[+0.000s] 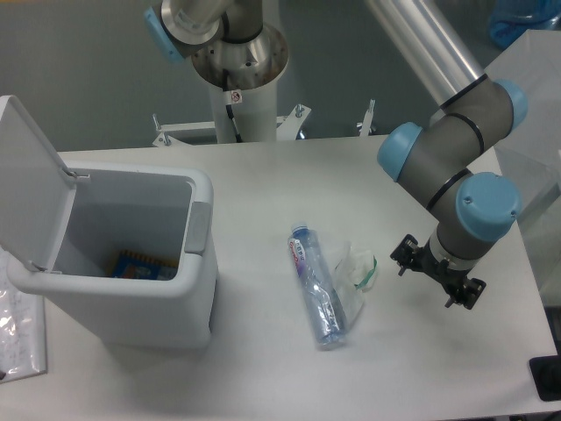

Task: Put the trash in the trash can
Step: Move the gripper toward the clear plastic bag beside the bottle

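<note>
A crushed clear plastic bottle (316, 294) with a blue-white-red label lies on the white table, right of the trash can. A small crumpled clear wrapper (359, 268) with green marks rests against the bottle's right side. The trash can (200, 289) is a white rectangular bin at the left, its flip lid (26, 189) standing open and a grey latch tab (198, 228) on its right wall. My gripper (438, 274) hangs under the blue-capped wrist, just right of the wrapper and apart from it. Its black fingers show, spread open.
A blue and orange item (145, 263) lies on the bin's floor. A flat clear sheet with dark specks (17, 329) sits at the table's left edge beside the bin. The arm's base column (238, 70) stands at the back centre.
</note>
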`<state>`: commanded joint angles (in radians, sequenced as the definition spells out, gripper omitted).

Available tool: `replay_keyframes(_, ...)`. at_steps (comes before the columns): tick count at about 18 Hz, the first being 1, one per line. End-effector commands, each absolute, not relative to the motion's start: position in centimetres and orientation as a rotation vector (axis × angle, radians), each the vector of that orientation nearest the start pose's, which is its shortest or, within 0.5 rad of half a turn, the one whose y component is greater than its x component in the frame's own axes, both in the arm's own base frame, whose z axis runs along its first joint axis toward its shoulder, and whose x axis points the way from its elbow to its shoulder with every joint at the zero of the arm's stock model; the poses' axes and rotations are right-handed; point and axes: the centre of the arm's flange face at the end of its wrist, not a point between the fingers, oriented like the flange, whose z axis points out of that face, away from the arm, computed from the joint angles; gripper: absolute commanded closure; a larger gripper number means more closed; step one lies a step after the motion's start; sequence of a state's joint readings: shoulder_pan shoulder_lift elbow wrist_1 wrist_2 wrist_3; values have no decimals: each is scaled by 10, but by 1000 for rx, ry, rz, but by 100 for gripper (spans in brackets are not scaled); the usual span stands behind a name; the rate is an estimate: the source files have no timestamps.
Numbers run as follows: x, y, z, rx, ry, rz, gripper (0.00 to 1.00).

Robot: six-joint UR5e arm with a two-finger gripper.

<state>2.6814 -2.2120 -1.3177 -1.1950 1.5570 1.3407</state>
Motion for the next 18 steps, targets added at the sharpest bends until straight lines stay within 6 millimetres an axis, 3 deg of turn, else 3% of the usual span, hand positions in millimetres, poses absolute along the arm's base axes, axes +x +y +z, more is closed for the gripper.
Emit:
replay_keyframes(12,-579,435,243,-3122,356,-61,0)
replay_keyframes(18,-555,428,236,-3136,362,-126,0)
